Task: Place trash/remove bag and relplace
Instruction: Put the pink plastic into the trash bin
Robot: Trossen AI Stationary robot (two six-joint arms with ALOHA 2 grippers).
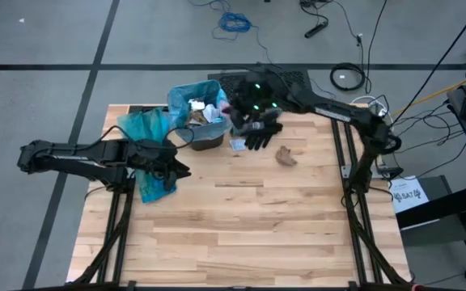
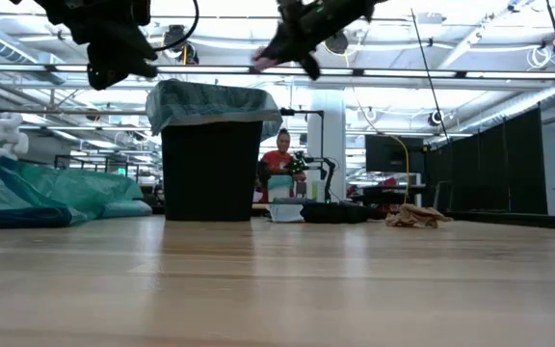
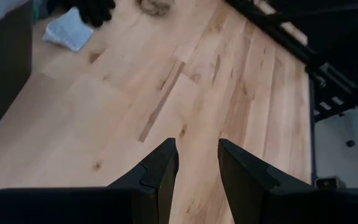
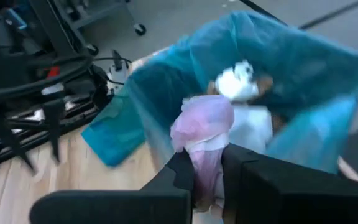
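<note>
Right gripper [image 4: 207, 171] clamped on your pink wrapper [image 4: 202, 127] above the lined bin [image 4: 328, 81]; left gripper [image 3: 196, 163] apart, empty

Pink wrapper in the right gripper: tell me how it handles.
The wrapper sags and bunches where the right gripper pinches it, so it is probably floppy and very light. It looks thin and smooth, so it might slip from a loose pinch. Released over the bin, it would likely drift rather than drop straight.
</note>
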